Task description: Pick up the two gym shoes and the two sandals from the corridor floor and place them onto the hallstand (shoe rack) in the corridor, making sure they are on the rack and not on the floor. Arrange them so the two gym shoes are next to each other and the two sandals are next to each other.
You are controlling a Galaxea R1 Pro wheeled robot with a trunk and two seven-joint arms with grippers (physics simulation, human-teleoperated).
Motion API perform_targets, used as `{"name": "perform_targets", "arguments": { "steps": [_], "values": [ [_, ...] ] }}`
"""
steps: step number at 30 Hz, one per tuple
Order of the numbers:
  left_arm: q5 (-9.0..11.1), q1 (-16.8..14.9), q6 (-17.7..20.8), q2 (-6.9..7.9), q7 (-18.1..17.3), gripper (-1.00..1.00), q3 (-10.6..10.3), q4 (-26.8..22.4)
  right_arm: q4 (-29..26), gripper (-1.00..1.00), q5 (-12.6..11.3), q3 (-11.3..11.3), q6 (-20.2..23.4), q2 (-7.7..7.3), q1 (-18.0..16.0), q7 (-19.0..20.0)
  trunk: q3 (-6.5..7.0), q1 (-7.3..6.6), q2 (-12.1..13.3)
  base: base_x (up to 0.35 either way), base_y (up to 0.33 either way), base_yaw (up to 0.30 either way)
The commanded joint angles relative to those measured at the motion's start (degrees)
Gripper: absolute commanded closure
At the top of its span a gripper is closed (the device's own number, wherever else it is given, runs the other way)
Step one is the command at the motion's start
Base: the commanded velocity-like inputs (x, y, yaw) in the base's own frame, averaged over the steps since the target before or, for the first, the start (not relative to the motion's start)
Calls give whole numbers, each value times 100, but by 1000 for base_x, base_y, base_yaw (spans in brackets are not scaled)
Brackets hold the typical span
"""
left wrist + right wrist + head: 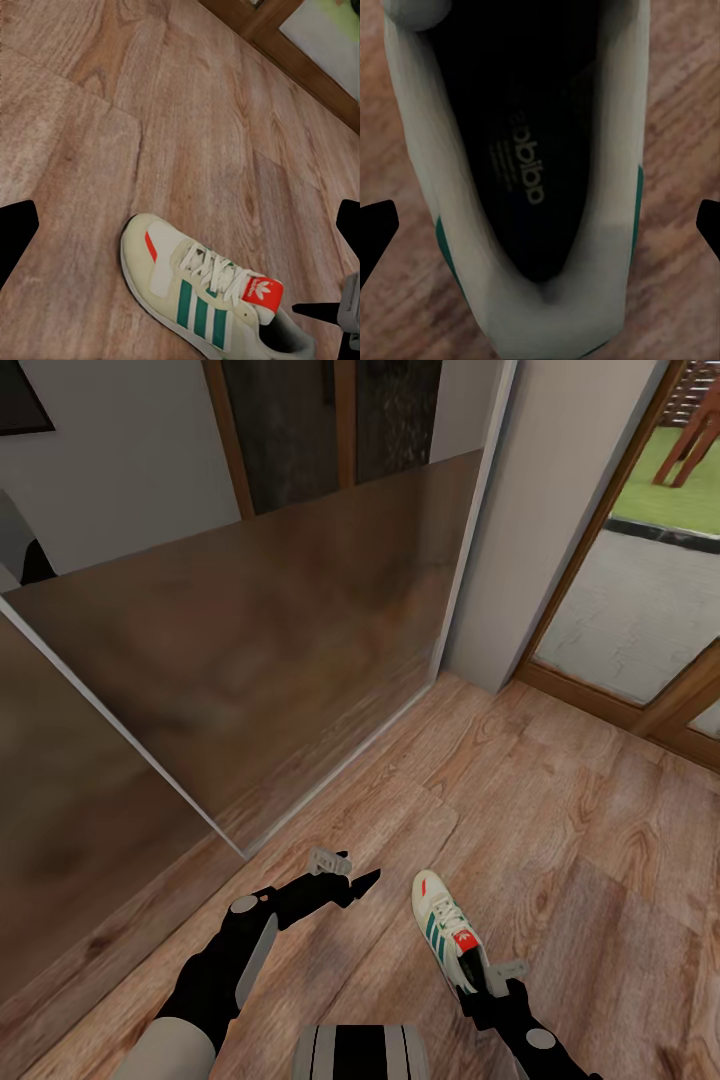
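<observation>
Risk first: a glancing grab at the heel collar. Could tip the shoe (447,933) or push it along the floor (600,840) if one finger lands on the rim instead of inside — soft collar, smooth planks, little to stop a slide. Could also lift toe-heavy and swing, given a hold so far back.

Right pincer (497,978) poised at the heel opening, looking straight down into the dark insole; tips spread wide either side of the shoe, nothing gripped, contact with the collar hard to judge.

Left pincer (345,872) well apart from the shoe, just above the planks — spread too, holding nothing.

Shoe lying upright on the floor, toe pointing away. No rack in sight.
</observation>
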Motion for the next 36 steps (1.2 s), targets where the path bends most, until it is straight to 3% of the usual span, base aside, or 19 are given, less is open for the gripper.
{"name": "perform_targets", "arguments": {
  "steps": [1, 11, 17, 36],
  "values": [
    [43, -1, 56, -1, -16, -100, 0, -4, 2, -100, 32, -48, -24, 3, -3, 45, -3, -1, -1, 8, 0, 0],
    [39, -1, 51, -4, -24, -100, -12, -12, 2, -100, 32, -46, -24, 8, -3, 45, -3, -1, -1, 2, 0, 0],
    [40, -1, 59, 2, -25, -100, -15, -12, 2, -100, 32, -46, -24, 8, -3, 45, -136, 15, -9, 0, 0, 0],
    [45, 7, 51, -3, -25, -100, -6, -12, 2, -100, 32, -46, -24, 8, -3, 45, -136, 15, -9, 0, 0, 0]
  ]
}}
